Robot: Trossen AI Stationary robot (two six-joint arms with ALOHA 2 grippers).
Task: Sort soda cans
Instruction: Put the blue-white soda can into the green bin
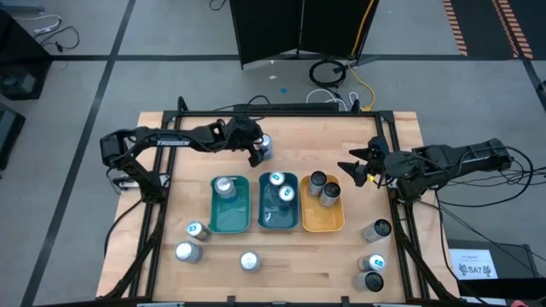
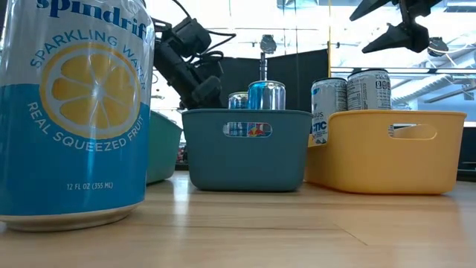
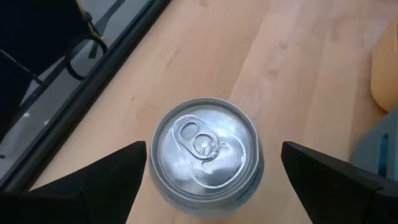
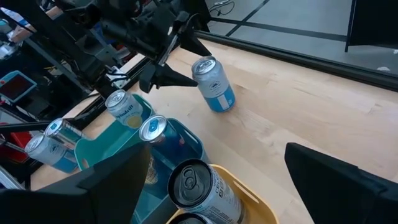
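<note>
Three trays, green (image 1: 229, 209), teal (image 1: 278, 205) and orange (image 1: 322, 211), sit mid-table on a pale wooden table (image 1: 290, 264) ringed by grey floor, a black screen (image 1: 294, 30) beyond the far edge. Soda cans (image 1: 223, 187) fill the trays; others stand loose along the near edge. At far centre the left gripper (image 1: 258, 151) hangs spread wide around a lone can (image 3: 205, 155), its fingers clear of it. The right gripper (image 1: 357, 168), splayed and empty, hovers right of the orange tray.

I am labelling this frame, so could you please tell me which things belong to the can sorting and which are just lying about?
Job:
soda cans
green tray
teal tray
orange tray
left gripper, open around a can
right gripper, open

Lying about:
cables
black panel
</note>
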